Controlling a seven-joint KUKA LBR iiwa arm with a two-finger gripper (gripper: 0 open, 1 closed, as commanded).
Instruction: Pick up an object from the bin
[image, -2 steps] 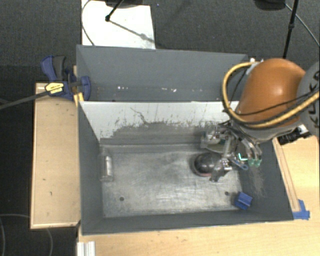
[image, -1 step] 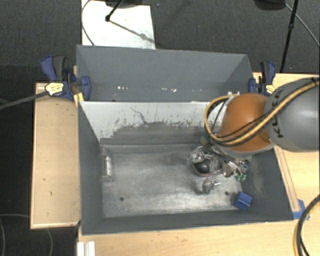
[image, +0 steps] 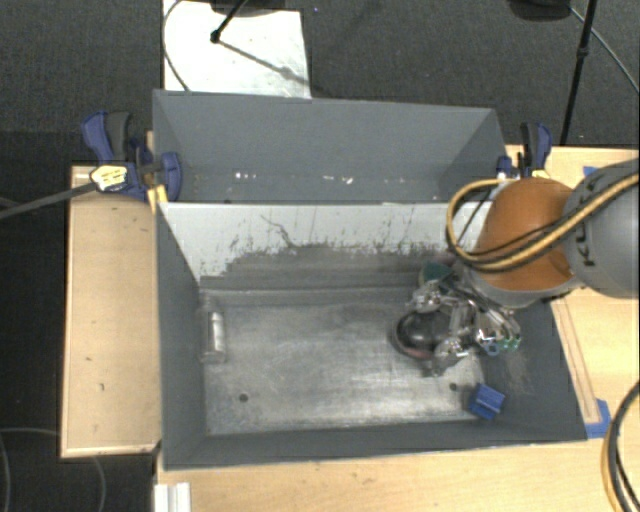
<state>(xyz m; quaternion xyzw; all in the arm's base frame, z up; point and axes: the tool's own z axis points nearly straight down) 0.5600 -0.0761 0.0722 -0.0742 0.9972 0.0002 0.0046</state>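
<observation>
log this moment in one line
gripper low in bin, right side | touching dark round thing | blue block nearby | small cylinder far left

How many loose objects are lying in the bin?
3: a pale cylinder at the left, a dark round object beside the gripper, a blue block at the front right. The arm may hide others.

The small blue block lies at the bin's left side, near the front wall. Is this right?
No. The camera view shows the small blue block at the right side of the bin, near the front wall, close to the gripper.
</observation>
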